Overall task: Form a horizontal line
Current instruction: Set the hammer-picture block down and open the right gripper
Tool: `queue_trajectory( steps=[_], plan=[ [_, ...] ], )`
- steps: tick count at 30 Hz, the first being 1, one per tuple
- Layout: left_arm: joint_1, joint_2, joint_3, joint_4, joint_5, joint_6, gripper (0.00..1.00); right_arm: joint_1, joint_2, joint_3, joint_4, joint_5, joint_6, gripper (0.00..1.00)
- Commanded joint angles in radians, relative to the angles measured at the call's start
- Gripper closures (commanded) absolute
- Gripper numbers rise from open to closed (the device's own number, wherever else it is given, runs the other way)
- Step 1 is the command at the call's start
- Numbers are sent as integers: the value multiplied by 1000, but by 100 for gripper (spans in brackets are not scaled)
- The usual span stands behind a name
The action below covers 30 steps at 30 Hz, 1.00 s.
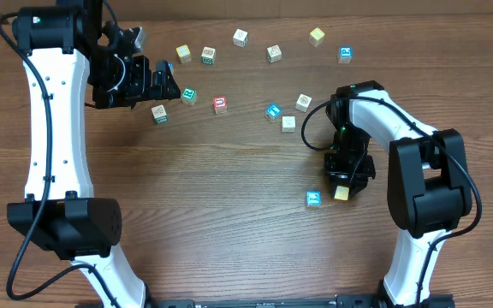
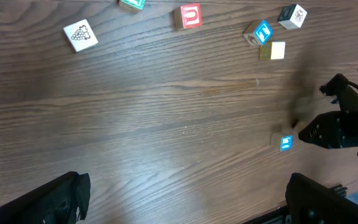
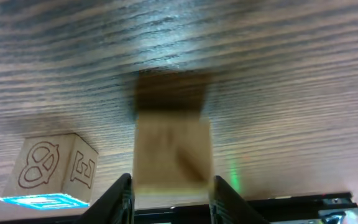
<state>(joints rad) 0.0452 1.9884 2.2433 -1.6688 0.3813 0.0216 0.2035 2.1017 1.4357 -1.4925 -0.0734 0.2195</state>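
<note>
While the right gripper (image 3: 171, 184) is sitting narrowly round the yellow cube (image 1: 341, 193) at 4 o'clock on the table (image 1: 229, 239) (gripping or not, can't tell), the horizontal line (image 1: 315, 198) is only starting: the teal cube (image 3: 48, 177) is lying just off its 9 o'clock. Meanwhile the left gripper (image 1: 171, 85) is hanging wide open, empty, farther off.

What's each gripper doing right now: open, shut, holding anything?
Left gripper: open, nothing in it.
Right gripper: straddles a wooden cube; cannot tell whether it grips it.

At least fifteen wooden cubes (image 1: 220, 104), two arms (image 1: 54, 128)
</note>
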Motion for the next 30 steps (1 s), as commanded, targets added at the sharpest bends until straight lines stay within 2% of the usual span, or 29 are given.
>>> queue_trajectory(
  steps=[1,11,16,24,30],
  plan=[
    [-8,10,21,1,0,-2,1,-3,-14,-5,4,-2,-13,63],
    [-8,10,21,1,0,-2,0,-3,-14,-5,42,11,-11,54],
    [-8,10,21,1,0,-2,0,-3,-14,-3,67,11,-11,44],
    [-8,10,21,1,0,-2,0,-3,-14,-2,82,12,-11,43],
    [-8,10,21,1,0,-2,0,-3,-14,-2,189,39,-10,41]
  ],
)
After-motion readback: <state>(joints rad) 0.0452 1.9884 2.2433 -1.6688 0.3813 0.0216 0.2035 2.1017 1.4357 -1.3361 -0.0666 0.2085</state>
